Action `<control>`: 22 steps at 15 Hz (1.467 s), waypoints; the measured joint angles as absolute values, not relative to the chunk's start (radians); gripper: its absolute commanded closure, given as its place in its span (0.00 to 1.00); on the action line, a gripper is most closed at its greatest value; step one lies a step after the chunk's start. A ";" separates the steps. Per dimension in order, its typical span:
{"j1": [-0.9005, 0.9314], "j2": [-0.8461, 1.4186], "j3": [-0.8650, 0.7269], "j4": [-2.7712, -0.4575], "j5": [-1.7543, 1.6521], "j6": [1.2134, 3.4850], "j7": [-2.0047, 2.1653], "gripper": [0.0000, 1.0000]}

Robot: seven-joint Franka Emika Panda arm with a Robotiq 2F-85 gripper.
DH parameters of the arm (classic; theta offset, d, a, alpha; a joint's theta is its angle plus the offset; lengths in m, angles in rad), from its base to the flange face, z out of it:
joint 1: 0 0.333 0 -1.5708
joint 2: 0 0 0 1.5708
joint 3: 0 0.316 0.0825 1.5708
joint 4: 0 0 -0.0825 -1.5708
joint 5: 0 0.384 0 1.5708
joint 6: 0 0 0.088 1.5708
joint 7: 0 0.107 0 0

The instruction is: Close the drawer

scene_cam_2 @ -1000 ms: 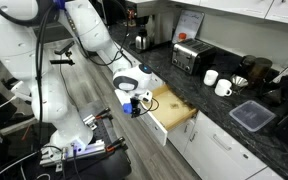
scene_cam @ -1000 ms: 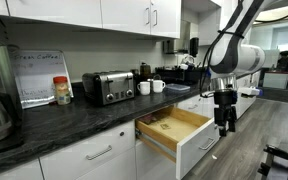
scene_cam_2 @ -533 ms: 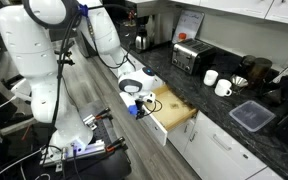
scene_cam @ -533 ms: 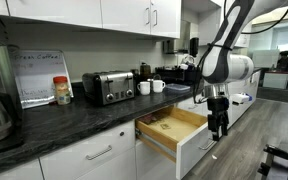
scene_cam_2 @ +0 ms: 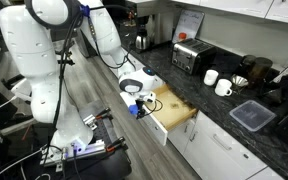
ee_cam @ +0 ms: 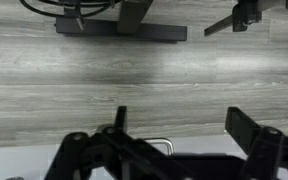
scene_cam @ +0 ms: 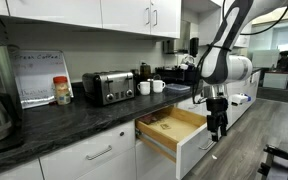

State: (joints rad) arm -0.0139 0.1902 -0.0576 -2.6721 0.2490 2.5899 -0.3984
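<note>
Running dark beneath white cabinets, the countertop (scene_cam: 54, 118) — drawer (scene_cam: 172, 127) pulled out; arm (scene_cam: 227, 40) drops vertically, gripper (scene_cam: 220, 132) beside the drawer front, fingers spread.

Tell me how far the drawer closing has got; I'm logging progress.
Done: the gripper sits in front of the drawer. In hand: open jaws near the handle, per the wrist view. Left: the whole push; the drawer stands pulled out, wooden interior showing.

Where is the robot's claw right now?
In both exterior views the gripper hangs just outside the white front of the pulled-out drawer, over the wood floor and lower than the dark countertop.
</note>
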 measured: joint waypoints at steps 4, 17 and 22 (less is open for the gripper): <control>-0.015 0.190 -0.057 -2.672 0.249 2.590 -0.398 0.00; -0.021 0.235 -0.024 -2.671 0.159 2.716 -0.377 0.00; -0.022 0.317 -0.024 -2.657 0.066 2.813 -0.334 0.00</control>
State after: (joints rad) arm -0.0217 0.3174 -0.0238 -2.6573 0.0658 2.8134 -0.3343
